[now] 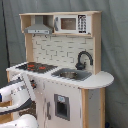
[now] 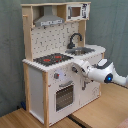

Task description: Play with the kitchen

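Observation:
The kitchen (image 1: 60, 70) (image 2: 55, 65) is a white and light-wood toy unit with a black-red hob (image 1: 36, 66) (image 2: 51, 59), a silver sink (image 1: 70, 75) (image 2: 80, 50), a black faucet (image 1: 83, 59) (image 2: 75, 39), an oven door (image 2: 64, 95), a tile-patterned back and a grey hood (image 1: 39, 30) (image 2: 49, 21). My white arm reaches in from the second exterior view's right. My gripper (image 2: 76, 66) (image 1: 29, 82) is up against the front panel just below the counter edge, at a round knob (image 2: 56, 76). Its fingertips are not distinguishable.
A toy microwave (image 1: 70, 23) (image 2: 77, 11) sits on the top shelf. A grey curtain (image 1: 115, 50) hangs behind the kitchen. The unit stands on a wooden tabletop (image 2: 100, 107), and a rounded counter (image 1: 100, 79) sticks out beside the sink.

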{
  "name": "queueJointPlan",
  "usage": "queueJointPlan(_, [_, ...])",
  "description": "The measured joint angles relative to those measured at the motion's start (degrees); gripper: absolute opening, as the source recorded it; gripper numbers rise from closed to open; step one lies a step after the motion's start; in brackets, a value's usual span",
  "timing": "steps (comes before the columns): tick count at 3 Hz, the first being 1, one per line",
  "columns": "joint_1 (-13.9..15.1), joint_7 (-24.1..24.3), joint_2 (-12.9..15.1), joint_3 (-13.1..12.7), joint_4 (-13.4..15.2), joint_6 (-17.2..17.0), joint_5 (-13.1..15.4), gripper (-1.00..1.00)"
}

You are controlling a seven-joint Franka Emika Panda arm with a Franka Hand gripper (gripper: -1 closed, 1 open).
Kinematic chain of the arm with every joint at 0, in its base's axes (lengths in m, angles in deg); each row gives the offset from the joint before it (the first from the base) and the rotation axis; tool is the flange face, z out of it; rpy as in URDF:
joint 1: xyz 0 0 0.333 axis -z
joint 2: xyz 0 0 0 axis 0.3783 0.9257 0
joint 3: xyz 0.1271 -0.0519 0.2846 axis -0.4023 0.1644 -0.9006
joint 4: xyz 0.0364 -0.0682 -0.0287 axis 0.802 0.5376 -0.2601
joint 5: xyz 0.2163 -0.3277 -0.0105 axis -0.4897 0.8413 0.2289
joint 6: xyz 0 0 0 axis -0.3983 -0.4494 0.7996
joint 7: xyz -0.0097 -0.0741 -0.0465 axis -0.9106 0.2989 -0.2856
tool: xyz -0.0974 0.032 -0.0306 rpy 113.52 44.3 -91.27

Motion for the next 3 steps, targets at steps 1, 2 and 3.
queueJointPlan(1, [0.0, -6.1, -0.1, 0.0, 0.0, -0.1, 0.1, -1.0])
queueJointPlan(2, [0.0, -13.2, -0.1, 0.0, -0.1, -0.2, 0.1, -1.0])
queueJointPlan(3, [0.0, -19.4, -0.3, 0.0, -0.2, -0.4, 0.1, -1.0])
